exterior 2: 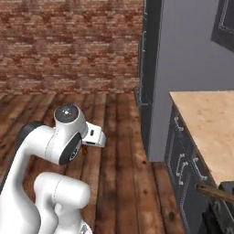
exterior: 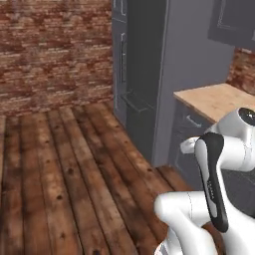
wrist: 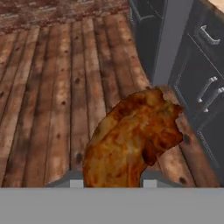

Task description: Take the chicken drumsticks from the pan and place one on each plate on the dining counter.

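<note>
One chicken drumstick [wrist: 133, 135], reddish-brown with orange patches, hangs close in front of the hand camera, above the wooden floor. My gripper [wrist: 113, 181] is shut on it, and its fat end sits between both fingertips. In the right base view the hand [exterior 2: 93, 137] sits low beside the white arm, with a sliver of brown under it. A brown wooden handle [exterior 2: 215, 192], likely the pan's, pokes in at the lower right over a dark surface. The plates and the dining counter are out of view.
A light wooden worktop [exterior 2: 205, 123] on dark grey drawers [exterior 2: 180, 160] runs along the right. A tall dark grey cabinet [exterior: 144, 74] stands behind it. A red brick wall [exterior: 55, 50] closes off the back, and a brown plank floor [exterior: 64, 174] spreads to the left.
</note>
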